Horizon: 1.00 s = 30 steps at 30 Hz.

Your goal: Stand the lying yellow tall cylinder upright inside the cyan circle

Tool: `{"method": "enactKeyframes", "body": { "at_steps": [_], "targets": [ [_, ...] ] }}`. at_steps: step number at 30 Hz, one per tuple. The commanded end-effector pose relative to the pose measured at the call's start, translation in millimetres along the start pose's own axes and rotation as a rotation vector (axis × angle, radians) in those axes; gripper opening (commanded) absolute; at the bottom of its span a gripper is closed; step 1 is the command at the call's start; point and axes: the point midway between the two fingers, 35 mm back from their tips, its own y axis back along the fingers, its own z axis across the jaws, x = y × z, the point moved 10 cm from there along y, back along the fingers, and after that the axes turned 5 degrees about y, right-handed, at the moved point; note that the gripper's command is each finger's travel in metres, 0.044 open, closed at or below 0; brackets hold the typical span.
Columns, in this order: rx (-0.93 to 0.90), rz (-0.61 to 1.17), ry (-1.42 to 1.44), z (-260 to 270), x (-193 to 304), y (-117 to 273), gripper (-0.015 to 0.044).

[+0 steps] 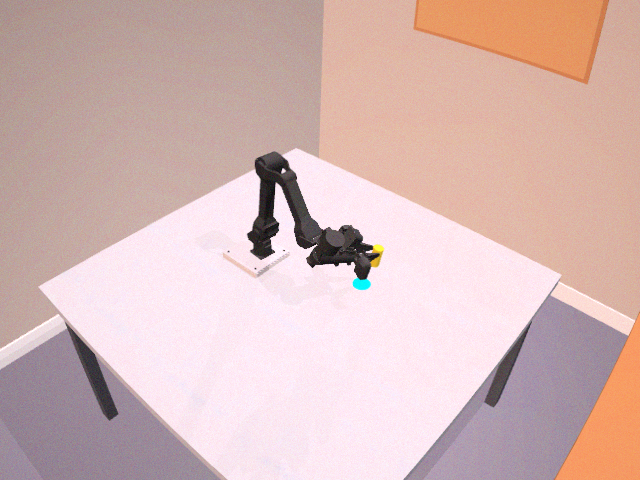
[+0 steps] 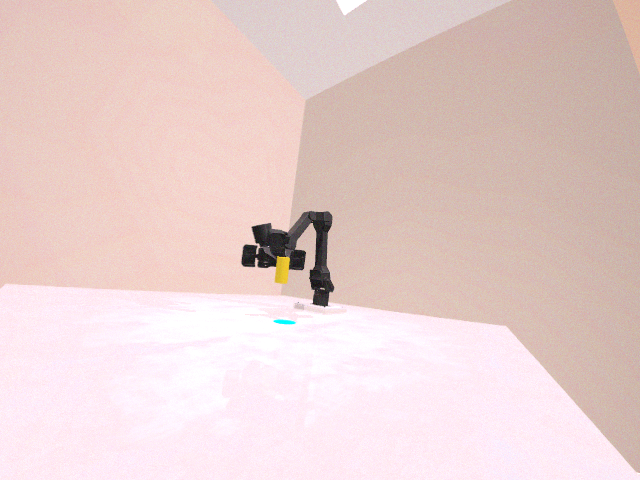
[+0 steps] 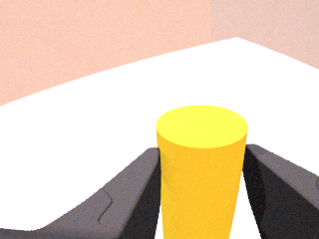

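The yellow tall cylinder is held nearly upright, tilted slightly, clear above the table. My gripper is shut on it, with one finger on each side in the wrist view. The cyan circle lies flat on the table, below the cylinder in the exterior view. In the top view it shows just under the gripper's near side. The cyan circle is not in the wrist view.
The arm's base plate stands on the white table, behind the circle as the exterior camera sees it. Walls stand beyond the table's far edges.
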Motion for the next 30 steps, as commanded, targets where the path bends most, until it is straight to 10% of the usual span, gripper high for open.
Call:
{"method": "enactKeyframes", "body": {
  "at_steps": [1, 30],
  "targets": [
    [-0.012, -0.018, 0.002, 3.7, 2.6, 3.7, 0.0105],
    [-0.069, -0.108, 0.063, 23.0, 10.8, 23.6, 0.0105]
  ]
}}
